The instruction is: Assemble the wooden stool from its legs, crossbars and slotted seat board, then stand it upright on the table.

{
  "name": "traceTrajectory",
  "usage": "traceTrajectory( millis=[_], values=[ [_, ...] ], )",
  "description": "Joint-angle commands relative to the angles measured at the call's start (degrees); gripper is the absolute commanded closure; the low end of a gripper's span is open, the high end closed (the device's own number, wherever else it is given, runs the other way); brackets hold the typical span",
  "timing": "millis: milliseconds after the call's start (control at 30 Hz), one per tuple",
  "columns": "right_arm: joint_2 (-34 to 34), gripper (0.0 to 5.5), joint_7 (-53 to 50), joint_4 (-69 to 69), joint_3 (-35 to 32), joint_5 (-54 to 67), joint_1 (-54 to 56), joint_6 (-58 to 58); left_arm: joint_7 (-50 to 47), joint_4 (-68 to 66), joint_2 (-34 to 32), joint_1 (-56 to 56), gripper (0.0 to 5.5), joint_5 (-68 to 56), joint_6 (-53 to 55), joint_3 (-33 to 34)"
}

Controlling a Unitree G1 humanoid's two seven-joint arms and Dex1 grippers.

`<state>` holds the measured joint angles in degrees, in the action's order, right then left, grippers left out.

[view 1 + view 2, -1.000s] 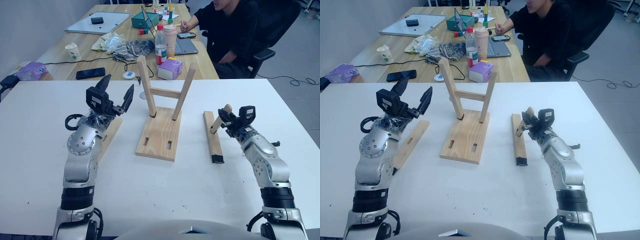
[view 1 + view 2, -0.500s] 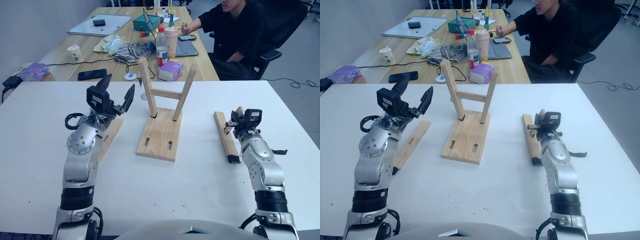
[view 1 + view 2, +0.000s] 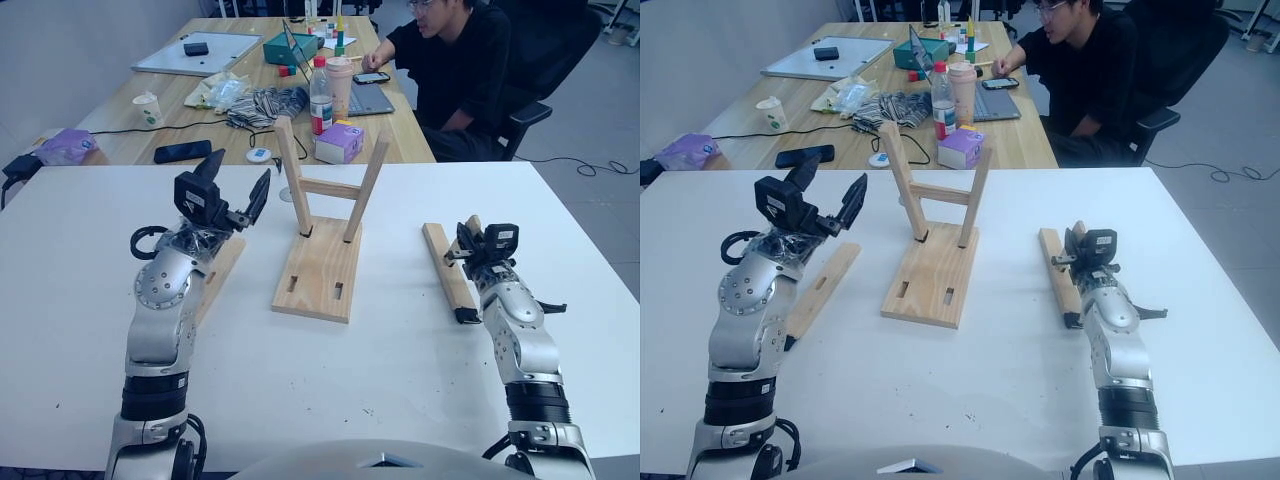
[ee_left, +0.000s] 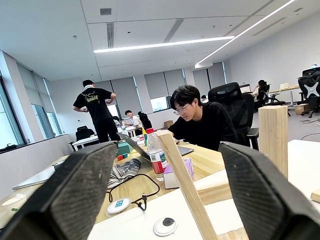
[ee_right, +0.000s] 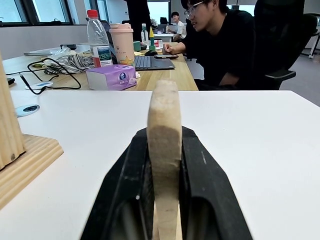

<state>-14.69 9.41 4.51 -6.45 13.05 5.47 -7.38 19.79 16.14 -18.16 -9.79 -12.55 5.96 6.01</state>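
Far left first: the left gripper (image 3: 242, 165) hangs above the desk (image 3: 400, 370) with its jaws spread wide and nothing in them. Just under that arm, a loose wooden bar (image 3: 825, 275) lies flat on the desk.

In the middle, the seat board (image 3: 318, 262) lies flat. Two legs (image 3: 293, 175) are plugged into its far slots, leaning a bit outward, with a crossbar (image 3: 330, 186) between them. The two near slots (image 3: 292, 283) are bare.

Over on the right, the right gripper (image 3: 470, 245) has its jaws clenched on a wooden piece (image 5: 164, 130). That piece looks joined to the other leg (image 3: 447, 270), which lies flat on the desk, well apart from the board.

So I'd say roughly halfway, and the second leg set is the job in hand. Next move, I reckon: lift that right-hand piece, carry it left and line it up square over the near slots before pushing it in. The left gripper probably wants to steady the board, or grab the loose bar.
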Motion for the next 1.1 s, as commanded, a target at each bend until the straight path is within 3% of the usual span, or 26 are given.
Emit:
traceTrajectory(
  millis=[33, 233, 767, 1100],
  values=[
    [1.3, 5.09, 4.1, 17.6, 5.8, -2.3, -12.4, -14.1, 1.4, -0.3, -1.3, -1.5, 1.76, -0.3, 1.4, -0.3],
    [1.7, 5.09, 5.6, 16.9, 3.5, 0.8, -11.1, -16.2, 1.5, -1.0, -1.3, -1.8, 1.76, -0.3, 1.5, 0.1],
    [-6.0, 5.09, 11.2, 18.5, 1.7, 0.9, -4.0, -13.8, 1.1, -1.9, -0.9, -2.2, 1.76, -0.1, 0.7, 0.3],
    [-4.2, 5.09, 13.7, 33.3, 2.5, 0.2, -4.4, -6.8, 1.2, -2.8, -0.7, -2.5, 1.76, -0.3, -0.2, 0.5]
  ],
)
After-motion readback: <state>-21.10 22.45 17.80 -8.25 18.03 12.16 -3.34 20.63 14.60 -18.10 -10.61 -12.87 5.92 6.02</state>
